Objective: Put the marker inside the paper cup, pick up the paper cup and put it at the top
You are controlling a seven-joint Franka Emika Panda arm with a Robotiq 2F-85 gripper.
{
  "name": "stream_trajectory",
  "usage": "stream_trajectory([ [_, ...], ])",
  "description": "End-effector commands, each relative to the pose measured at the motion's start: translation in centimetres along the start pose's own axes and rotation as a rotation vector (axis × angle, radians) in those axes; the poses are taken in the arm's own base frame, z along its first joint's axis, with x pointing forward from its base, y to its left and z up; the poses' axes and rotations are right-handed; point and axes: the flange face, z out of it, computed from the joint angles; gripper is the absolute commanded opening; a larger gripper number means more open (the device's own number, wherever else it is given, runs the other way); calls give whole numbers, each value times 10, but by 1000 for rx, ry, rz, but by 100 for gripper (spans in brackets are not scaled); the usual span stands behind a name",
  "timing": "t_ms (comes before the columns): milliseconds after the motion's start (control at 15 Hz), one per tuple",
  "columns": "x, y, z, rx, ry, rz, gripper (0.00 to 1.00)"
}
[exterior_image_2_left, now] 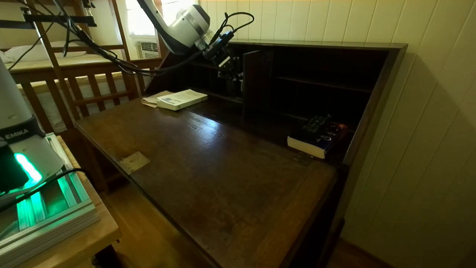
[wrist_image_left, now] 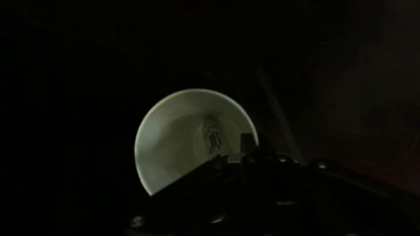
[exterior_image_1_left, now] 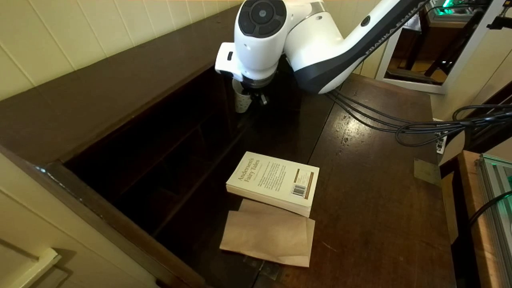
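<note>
The white speckled paper cup is by the open shelf compartments, under my hand. Looking down into the cup in the wrist view, I see the marker, pale with dark lettering, lying inside; its near end is hidden behind a finger. My gripper is shut on the cup's wall at the rim, one finger inside and one outside. Whether the cup's base touches the surface below is too dark to tell. The top is the long brown board above the compartments, also seen edge-on as the top.
A white book and brown folded paper lie on the dark table. A thick dark book sits at the far end of the shelf unit. An upright wooden panel stands beside my gripper. Black cables trail behind the arm.
</note>
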Motion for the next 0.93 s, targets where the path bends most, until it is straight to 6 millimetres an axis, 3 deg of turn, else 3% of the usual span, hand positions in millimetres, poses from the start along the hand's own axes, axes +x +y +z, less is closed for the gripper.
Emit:
stream_trajectory([
  [0,-8,2,-11,59,-9,34,1],
  [400,-16,3,-35,158,-82,136,1],
  [867,-33,1,-83,326,-241,255,1],
])
